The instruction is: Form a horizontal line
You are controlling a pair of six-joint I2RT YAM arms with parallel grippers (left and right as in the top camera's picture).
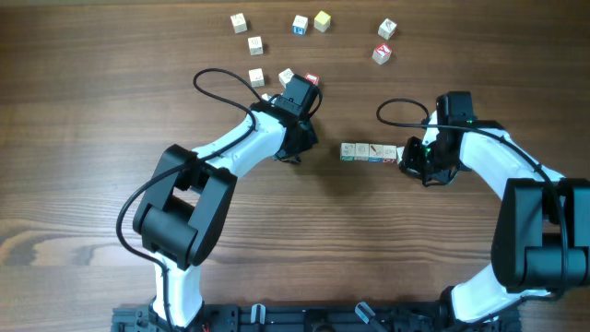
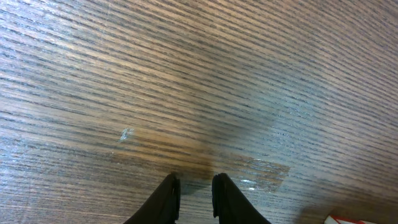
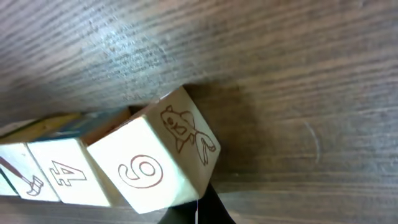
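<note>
While right claw (image 3: 199, 215) clenched shut, tip touches end cube (image 3: 155, 163) of horizontal line (image 1: 370, 152); left claw (image 2: 196, 199) slightly apart, empty.

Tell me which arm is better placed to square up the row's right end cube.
Right. The shut right end effector sits beside the skewed pale wooden nine-marked cube ending the row of cubes; the left end effector is over bare wooden table, apart.

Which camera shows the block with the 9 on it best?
The right wrist view: the 9 block is close up, with its number and fish drawing readable. Overhead shows it tiny, at the right end of the row. The left wrist view misses it.
</note>
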